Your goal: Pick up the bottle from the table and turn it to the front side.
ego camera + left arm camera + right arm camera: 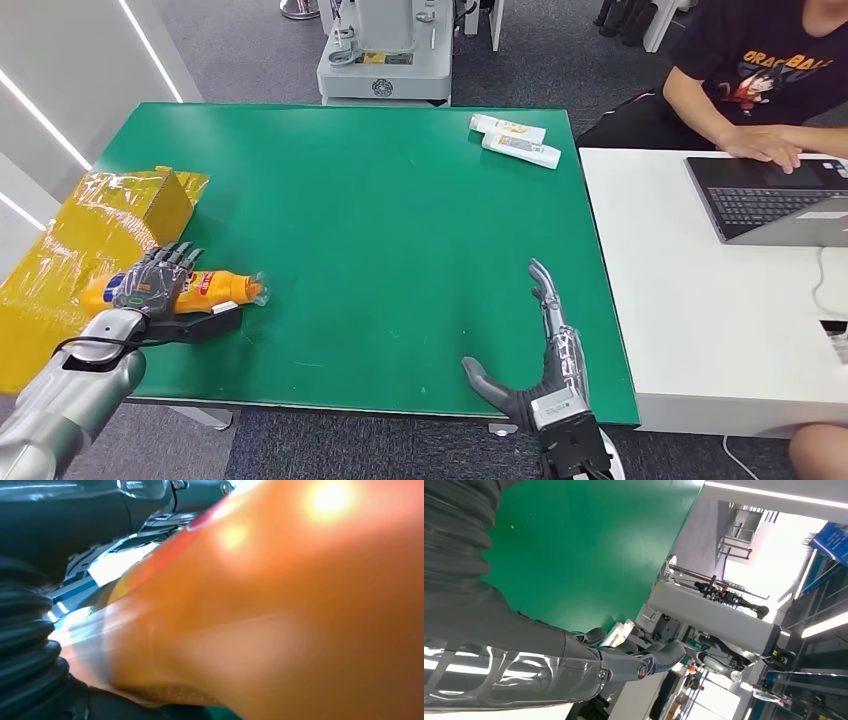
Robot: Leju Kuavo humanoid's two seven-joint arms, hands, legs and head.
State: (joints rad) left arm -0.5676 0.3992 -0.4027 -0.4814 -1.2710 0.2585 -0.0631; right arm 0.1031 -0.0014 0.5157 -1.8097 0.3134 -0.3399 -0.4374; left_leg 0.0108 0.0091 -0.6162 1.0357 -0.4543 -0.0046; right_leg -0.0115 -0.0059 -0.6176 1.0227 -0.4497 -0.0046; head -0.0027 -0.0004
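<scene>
Orange bottle [205, 288] lies on its side at the green table's [400, 240] eight o'clock edge, the left robot hand [155, 280] open over it. Grasp not yet made; lifting and turning remain. Right robot hand [535, 375] hovers spread, holding nothing, near five o'clock.

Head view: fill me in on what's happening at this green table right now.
The robot's left hand is open over an orange bottle lying on its side near the left edge of the green table, beside a yellow wrapped box. Its right hand is open with fingers extended over the table's near right edge, holding nothing. Two white tubes lie at the far right corner. A person sits at the adjoining white desk, hands on a laptop.
</scene>
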